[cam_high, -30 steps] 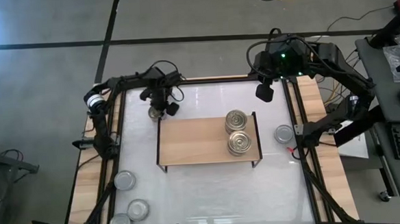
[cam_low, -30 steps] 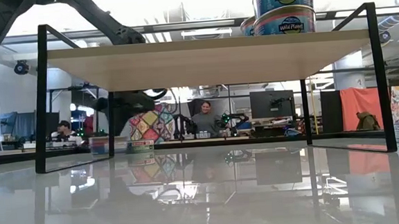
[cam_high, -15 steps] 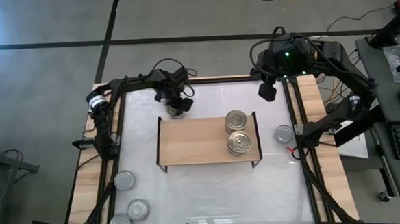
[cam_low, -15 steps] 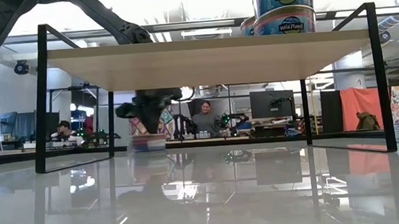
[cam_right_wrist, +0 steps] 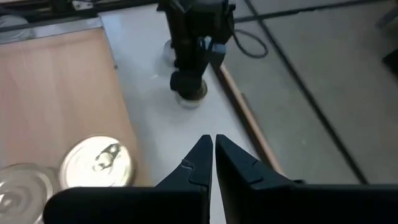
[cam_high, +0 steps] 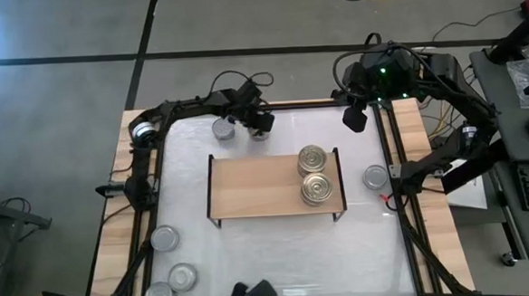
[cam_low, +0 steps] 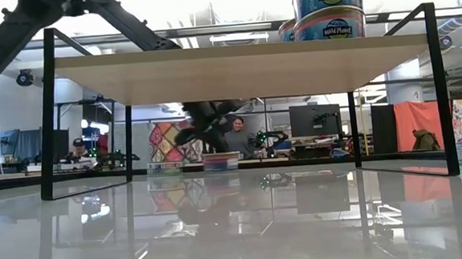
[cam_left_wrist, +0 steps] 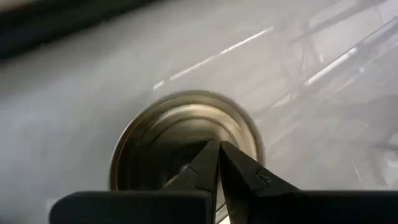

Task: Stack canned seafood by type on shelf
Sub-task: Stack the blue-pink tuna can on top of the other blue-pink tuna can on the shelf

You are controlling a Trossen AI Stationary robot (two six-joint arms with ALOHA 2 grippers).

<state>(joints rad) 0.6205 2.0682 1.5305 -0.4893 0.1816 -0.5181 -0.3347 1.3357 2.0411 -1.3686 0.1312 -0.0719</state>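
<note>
The left gripper [cam_high: 261, 127] is being held with its fingers pressed together over a gold-topped can [cam_left_wrist: 186, 146] on the white tabletop [cam_high: 279, 256], at the far side, just beyond the shelf's far edge; whether the can is being touched cannot be told; a silver-topped can [cam_high: 223, 128] is sitting just to its left. The right gripper [cam_high: 353, 119] is being held shut and empty above the far right corner. On the shelf [cam_high: 253, 185], three gold cans [cam_high: 314, 173] are lying at the right end, two stacked and one beyond them; one grey can [cam_high: 375, 177] is resting right of the shelf; three more [cam_high: 171, 266] are lying at the near left.
</note>
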